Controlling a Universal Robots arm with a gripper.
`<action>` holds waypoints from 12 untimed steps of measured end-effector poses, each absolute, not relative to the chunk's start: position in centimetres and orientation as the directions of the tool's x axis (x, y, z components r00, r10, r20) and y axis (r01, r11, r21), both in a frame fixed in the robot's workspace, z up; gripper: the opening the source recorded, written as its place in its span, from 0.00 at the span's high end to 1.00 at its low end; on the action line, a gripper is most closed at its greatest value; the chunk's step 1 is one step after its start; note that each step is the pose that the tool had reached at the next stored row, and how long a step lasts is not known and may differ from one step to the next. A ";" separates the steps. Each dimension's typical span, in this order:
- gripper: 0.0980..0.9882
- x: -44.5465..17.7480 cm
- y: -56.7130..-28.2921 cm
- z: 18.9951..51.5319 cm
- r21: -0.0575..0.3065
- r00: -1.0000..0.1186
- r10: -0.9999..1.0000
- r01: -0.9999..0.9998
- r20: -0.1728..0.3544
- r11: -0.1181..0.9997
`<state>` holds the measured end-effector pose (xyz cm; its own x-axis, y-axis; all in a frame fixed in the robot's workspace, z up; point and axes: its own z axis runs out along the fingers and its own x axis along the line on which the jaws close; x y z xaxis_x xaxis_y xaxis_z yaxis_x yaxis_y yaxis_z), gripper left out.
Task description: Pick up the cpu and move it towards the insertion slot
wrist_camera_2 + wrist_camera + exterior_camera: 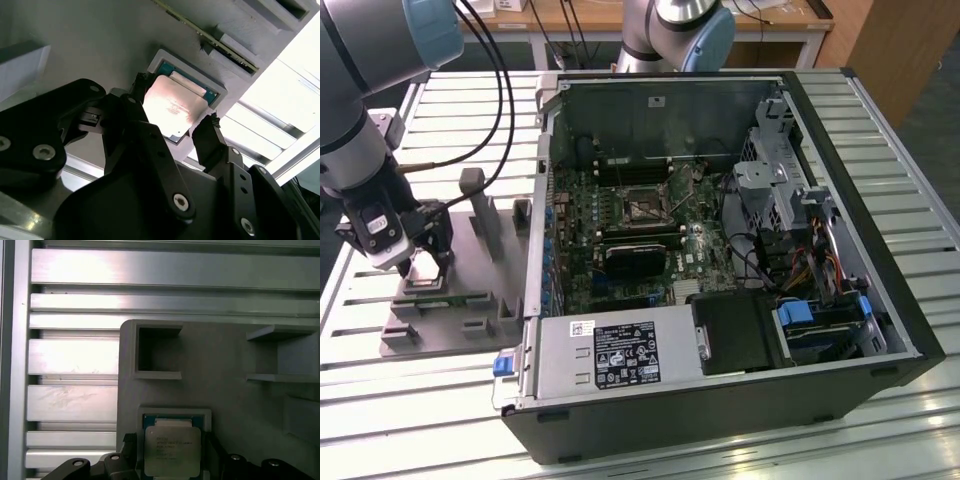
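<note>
The open pincer [176,104] straddles the cpu [170,111] at two opposite edges, apparently sparing its shiny top, the cpu still in its pocket in the grey holder [225,365] on the desk [75,355], well apart from the insertion slot [642,207] inside the open computer case [720,410].

Upright posts [478,203] stand between the gripper [423,268] and the case [542,215], seemingly passable overhead.
</note>
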<state>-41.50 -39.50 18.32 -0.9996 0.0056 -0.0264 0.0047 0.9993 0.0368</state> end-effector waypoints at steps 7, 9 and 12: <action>0.40 -41.5 -39.5 18.3 0.037 -1.000 0.006 0.005 -0.027 0.999; 0.47 -41.5 -39.5 18.3 0.037 -1.000 0.006 0.005 -0.026 0.999; 0.51 -41.5 -39.5 18.3 0.037 -1.000 0.006 0.005 -0.027 0.999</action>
<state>-41.50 -39.50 18.31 -0.9996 0.0060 -0.0265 0.0050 0.9993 0.0369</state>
